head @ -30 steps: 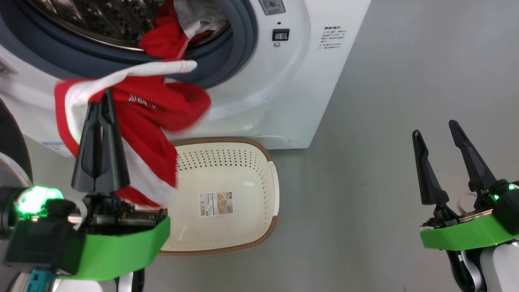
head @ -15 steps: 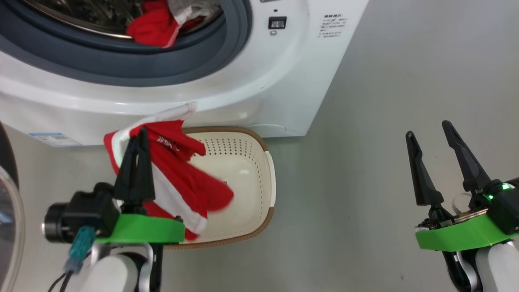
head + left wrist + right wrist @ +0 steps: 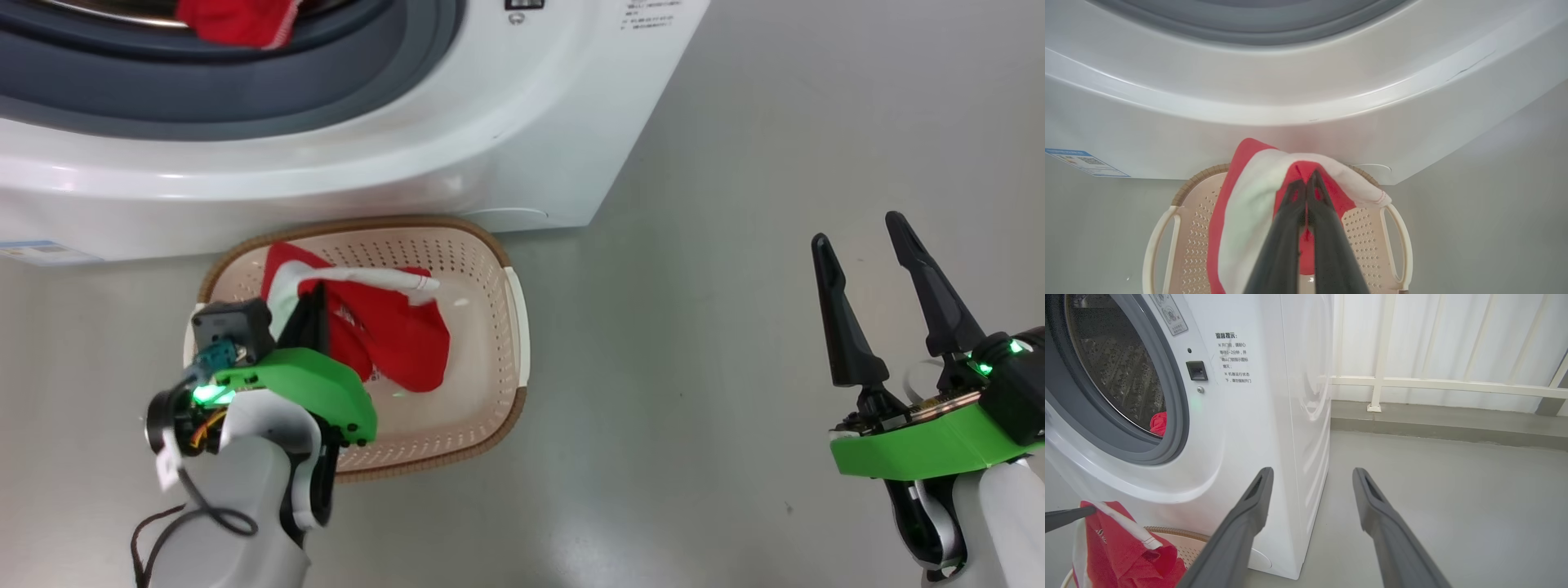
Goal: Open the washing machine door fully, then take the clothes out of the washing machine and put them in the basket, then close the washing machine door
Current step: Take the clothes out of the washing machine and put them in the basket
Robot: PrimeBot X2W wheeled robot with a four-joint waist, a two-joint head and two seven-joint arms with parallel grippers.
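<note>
Left end effector is clamped on a red-and-white garment, held low over the basket at centre-left, below the washing machine, so a release should drop it inside. Right end effector, lower right, stands wide and empty. More red clothing lies in the drum, top left.

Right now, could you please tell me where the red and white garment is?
The red and white garment hangs at the head view's lower left, pinched in the left tool, over the basket before the washing machine.
</note>
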